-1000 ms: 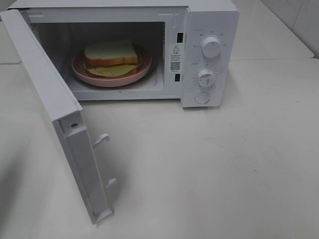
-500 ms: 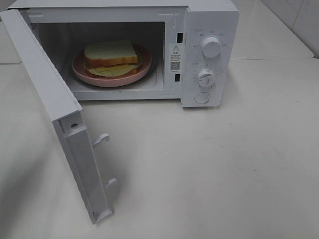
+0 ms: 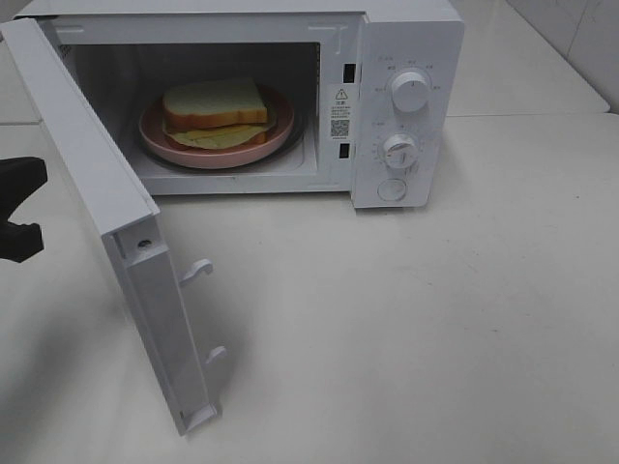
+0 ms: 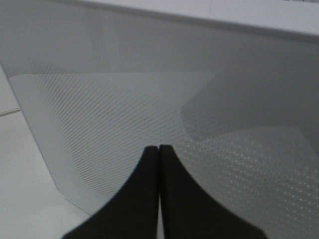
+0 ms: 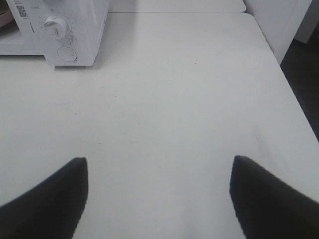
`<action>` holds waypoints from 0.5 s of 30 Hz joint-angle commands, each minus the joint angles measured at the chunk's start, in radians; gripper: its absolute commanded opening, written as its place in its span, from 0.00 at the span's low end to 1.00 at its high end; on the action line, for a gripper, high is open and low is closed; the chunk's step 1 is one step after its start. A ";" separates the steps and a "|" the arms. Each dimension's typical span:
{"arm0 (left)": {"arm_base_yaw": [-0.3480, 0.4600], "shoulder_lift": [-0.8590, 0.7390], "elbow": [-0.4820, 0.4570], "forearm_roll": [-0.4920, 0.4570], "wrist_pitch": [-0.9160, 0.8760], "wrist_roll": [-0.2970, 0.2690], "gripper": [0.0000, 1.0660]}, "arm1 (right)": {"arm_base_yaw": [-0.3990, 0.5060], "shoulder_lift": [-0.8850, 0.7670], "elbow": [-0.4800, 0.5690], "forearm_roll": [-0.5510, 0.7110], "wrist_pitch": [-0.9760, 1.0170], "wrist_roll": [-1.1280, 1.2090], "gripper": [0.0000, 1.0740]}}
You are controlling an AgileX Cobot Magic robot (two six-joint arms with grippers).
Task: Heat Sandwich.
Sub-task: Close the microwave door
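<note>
The sandwich, white bread with a yellow cheese slice, lies on a round pink plate inside the open white microwave. The microwave door stands swung out toward the front left. My left gripper is shut with nothing in it, its tips close to the outer face of the door with its dotted window. A dark part of the left arm shows at the left edge of the high view, behind the door. My right gripper hangs open over bare table, empty.
The microwave's control panel carries two knobs and a round button; it also shows in the right wrist view as the panel. The white table ends at an edge on the right.
The left arm has come into the high view at the left edge, behind the open door. The sandwich, plate and door have not moved.
</note>
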 commanded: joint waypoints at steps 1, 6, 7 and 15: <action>-0.005 0.016 -0.025 0.002 -0.032 -0.016 0.00 | -0.007 -0.027 0.002 0.004 -0.015 -0.013 0.70; -0.011 0.064 -0.064 0.001 -0.040 -0.051 0.00 | -0.007 -0.027 0.002 0.004 -0.015 -0.013 0.70; -0.020 0.071 -0.070 -0.005 -0.040 -0.052 0.00 | -0.007 -0.027 0.002 0.004 -0.015 -0.013 0.70; -0.134 0.136 -0.130 -0.123 -0.038 0.005 0.00 | -0.007 -0.027 0.002 0.004 -0.015 -0.013 0.70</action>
